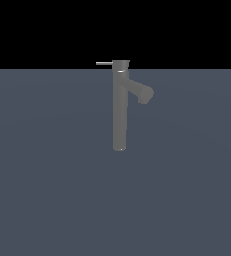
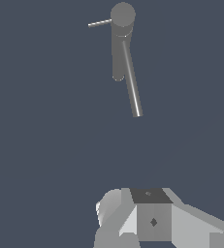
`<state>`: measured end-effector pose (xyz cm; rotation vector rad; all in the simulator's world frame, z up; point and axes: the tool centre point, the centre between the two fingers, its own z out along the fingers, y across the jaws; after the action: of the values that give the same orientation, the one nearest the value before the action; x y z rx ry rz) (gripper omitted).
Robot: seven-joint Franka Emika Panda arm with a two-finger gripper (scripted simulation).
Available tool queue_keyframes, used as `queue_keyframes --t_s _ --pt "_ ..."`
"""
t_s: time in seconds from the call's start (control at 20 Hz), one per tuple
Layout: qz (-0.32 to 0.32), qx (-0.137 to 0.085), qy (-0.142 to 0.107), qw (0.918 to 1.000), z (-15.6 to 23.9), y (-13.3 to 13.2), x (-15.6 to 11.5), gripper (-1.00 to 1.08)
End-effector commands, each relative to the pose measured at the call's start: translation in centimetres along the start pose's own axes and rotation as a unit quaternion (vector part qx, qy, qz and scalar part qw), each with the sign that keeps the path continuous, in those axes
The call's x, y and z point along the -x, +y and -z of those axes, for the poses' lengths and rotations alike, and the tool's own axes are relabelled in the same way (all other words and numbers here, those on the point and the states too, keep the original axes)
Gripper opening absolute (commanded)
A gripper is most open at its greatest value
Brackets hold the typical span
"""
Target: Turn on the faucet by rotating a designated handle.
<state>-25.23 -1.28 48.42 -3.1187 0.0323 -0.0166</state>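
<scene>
The faucet (image 1: pixel 119 110) stands upright on the blue-grey floor as a slim dark grey column, and its angled spout stub (image 1: pixel 143 93) points to the exterior view's right. The handle (image 1: pixel 104 63), a thin light grey rod, sticks out of the cap (image 1: pixel 120 64) toward the exterior view's left. The wrist view looks down on the faucet (image 2: pixel 132 85), its cap (image 2: pixel 122 14) and the handle (image 2: pixel 100 23). My gripper (image 2: pixel 133 215) shows only partly at that picture's edge, well apart from the faucet and holding nothing. The arm does not appear in the exterior view.
A flat blue-grey floor (image 1: pixel 47 175) spreads all around the faucet. Above its far edge there is a black background.
</scene>
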Motion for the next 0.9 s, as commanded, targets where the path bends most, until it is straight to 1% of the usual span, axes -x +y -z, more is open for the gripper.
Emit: queue_keyframes --t_s 0.0,0.2,0.4,0.6,0.85 --pt "0.000 0.000 0.000 1.0000 0.0 0.0 0.0 -1.00" --pt "0.001 0.000 0.000 1.0000 -0.2 0.0 -0.4 -1.00" --pt "0.005 0.001 0.000 1.0000 -1.0 -0.1 -1.5 -1.00" --pt "0.011 0.001 -0.001 0.9999 -2.2 -0.3 -3.2 -1.00" --pt "0.022 0.002 -0.001 0.9998 -4.2 -0.7 -6.3 -1.00"
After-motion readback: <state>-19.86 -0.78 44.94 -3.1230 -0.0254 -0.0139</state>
